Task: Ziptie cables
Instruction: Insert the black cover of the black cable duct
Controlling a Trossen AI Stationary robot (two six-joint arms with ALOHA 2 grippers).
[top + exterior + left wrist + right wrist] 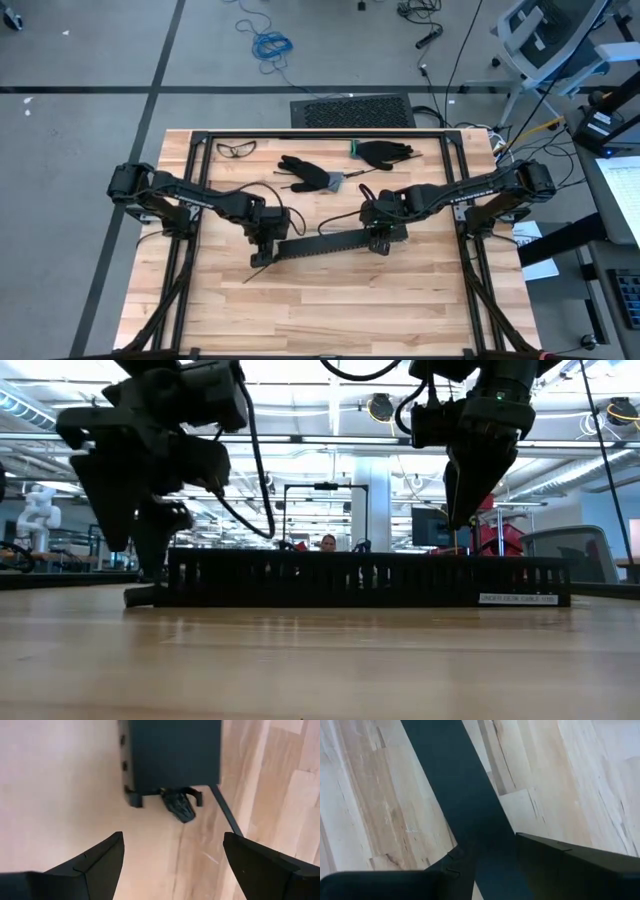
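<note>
Cables of many colours do not show in any view, so you cannot tell where they lie. Your left pincer hangs released, wide apart, over the left end of the long black slotted plastic strip on the pale wooden counter. Your right pincer hovers just above the strip's right part; it is partly open.

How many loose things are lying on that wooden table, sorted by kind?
Black gloves: 2, the second farther back
Safety glasses: 1
Black slotted strip: 1
Thin black sticks: at least 2
Total: at least 6
</note>
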